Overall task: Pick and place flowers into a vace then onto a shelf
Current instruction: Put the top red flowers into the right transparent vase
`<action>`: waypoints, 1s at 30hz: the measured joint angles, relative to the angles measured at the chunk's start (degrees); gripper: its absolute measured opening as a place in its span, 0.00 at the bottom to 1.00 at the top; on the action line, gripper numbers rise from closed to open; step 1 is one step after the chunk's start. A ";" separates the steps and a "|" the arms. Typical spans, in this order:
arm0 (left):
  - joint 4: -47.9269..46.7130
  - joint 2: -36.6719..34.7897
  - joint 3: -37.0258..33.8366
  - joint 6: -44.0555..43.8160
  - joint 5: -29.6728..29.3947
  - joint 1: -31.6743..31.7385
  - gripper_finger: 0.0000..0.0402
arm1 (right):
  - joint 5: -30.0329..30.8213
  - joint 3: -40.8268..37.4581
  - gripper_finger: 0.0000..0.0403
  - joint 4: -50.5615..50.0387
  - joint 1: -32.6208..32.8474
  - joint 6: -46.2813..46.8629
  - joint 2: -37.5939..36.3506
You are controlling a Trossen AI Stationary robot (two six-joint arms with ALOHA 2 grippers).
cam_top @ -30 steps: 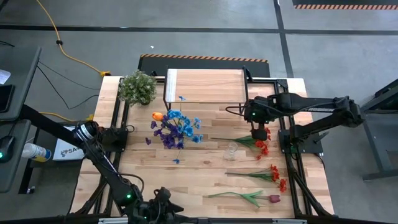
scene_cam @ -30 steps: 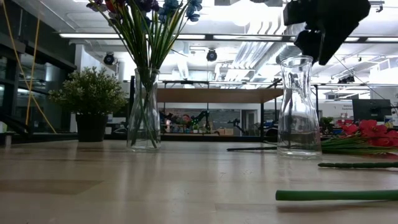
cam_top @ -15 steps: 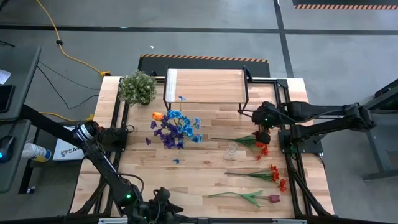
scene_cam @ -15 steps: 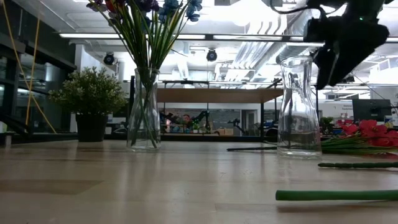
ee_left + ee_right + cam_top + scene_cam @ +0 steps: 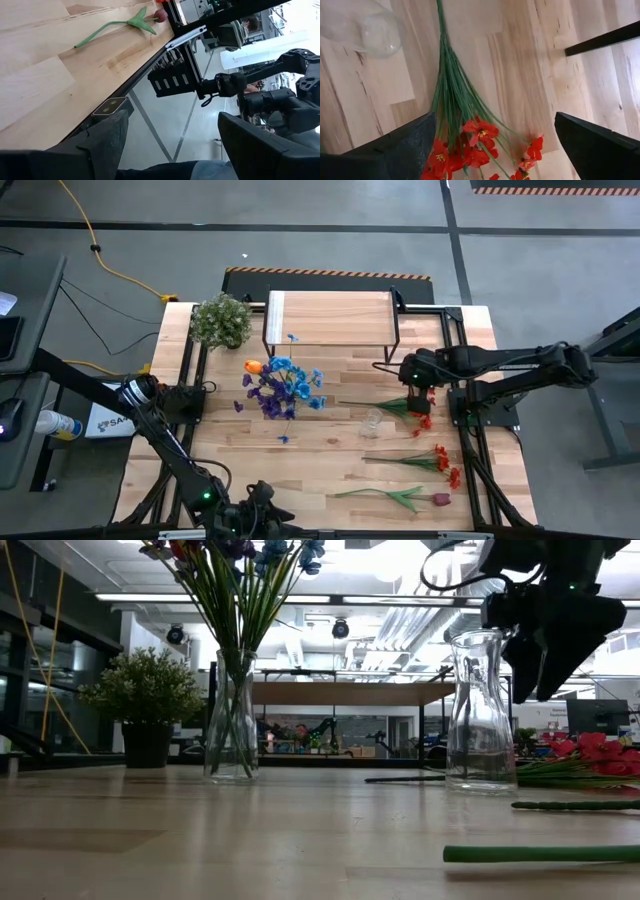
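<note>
The right gripper hangs over the right side of the table, jaws spread wide with nothing between them, poised directly above a bunch of red flowers lying flat on the wood. Through the right wrist view those red blooms sit squarely between the two dark fingers, green stems fanning away toward the empty glass vase. That empty vase stands upright near the table's middle, just in front of the bunch's stems; from table height it shows as a clear carafe with the gripper up beside its neck, not touching it.

Left of it, a second vase already holds a bouquet of blue, purple and orange flowers. Nearer the front edge lie two more stems: a red-bloomed spray and, closest to the near edge, a single tulip with a dark red head.

The shelf stands at the far edge of the table, its plank top bare, and a bushy potted plant sits just to its left.

The left gripper waits off the near edge of the table, jaws parted and holding nothing; its wrist view looks along the table's edge with the tulip in sight.
</note>
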 joint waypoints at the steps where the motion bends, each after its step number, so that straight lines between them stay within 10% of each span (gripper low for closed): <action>1: 0.00 0.00 0.00 0.02 0.00 0.00 0.85 | 0.26 0.00 0.98 -0.08 0.00 0.12 0.28; 30: -0.85 -0.04 0.00 0.59 0.94 0.00 0.85 | -4.65 -3.23 0.98 11.94 -1.98 6.54 11.25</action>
